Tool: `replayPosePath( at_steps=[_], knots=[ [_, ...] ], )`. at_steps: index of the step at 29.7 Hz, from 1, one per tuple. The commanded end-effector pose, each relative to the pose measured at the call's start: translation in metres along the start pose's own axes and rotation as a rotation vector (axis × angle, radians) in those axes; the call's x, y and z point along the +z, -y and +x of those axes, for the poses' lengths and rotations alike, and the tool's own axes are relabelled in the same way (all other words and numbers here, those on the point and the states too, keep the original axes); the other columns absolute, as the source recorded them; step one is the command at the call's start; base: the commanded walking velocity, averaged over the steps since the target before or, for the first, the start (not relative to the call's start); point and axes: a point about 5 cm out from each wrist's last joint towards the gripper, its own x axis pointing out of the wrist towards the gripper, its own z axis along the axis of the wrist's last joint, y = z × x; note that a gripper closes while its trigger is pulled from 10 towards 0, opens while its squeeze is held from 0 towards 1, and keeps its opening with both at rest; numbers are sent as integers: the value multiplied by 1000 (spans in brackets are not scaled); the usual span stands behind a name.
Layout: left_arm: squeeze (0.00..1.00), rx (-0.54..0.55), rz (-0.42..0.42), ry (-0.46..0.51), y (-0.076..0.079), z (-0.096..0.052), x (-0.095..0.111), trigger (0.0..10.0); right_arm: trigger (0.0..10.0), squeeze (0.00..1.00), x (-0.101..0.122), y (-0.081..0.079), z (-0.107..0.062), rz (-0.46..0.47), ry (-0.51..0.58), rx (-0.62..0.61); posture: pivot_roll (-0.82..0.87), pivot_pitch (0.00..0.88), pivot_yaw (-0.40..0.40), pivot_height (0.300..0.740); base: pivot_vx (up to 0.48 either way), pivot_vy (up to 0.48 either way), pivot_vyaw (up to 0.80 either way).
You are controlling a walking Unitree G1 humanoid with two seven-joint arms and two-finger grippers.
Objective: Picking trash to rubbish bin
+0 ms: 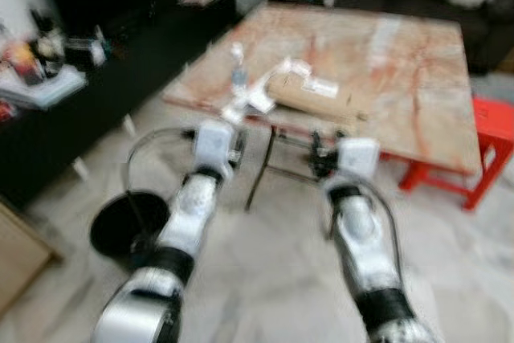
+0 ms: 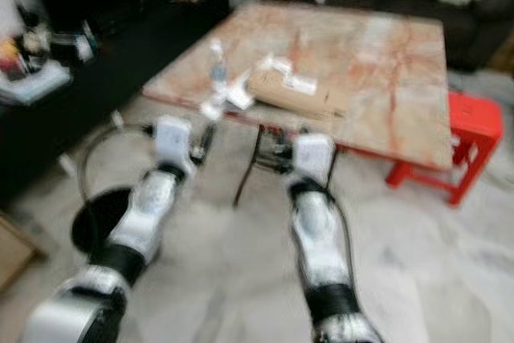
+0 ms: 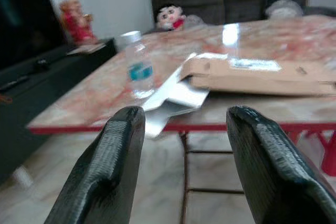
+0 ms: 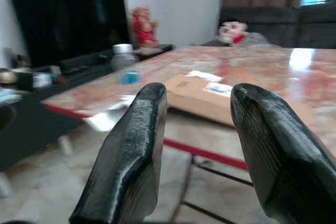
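Both grippers have their black fingers spread apart and hold nothing. The left gripper (image 3: 181, 145) and the right gripper (image 4: 197, 145) hang in front of the table (image 1: 418, 78), near its edge. On the table lie a flat brown parcel (image 1: 309, 94), some white wrappers (image 1: 253, 102) and a small water bottle (image 3: 139, 69), close together. A black bin (image 1: 124, 226) sits on the floor by the left arm.

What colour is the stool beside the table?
Red stool, best in the left eye view.
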Motion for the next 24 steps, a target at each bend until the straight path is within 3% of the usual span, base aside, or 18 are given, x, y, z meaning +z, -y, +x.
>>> replayPosePath(
  at_steps=[1,24],
  knots=[
    [0,-30,-15,28,13,5,9,10000,10000,0,4,11,0,-2,12,-31,50,0,15,740,435,0,0],
    [0,-24,-14,30,12,5,10,10000,10000,0,3,6,1,6,2,-12,55,1,11,740,429,0,0]
  ],
)
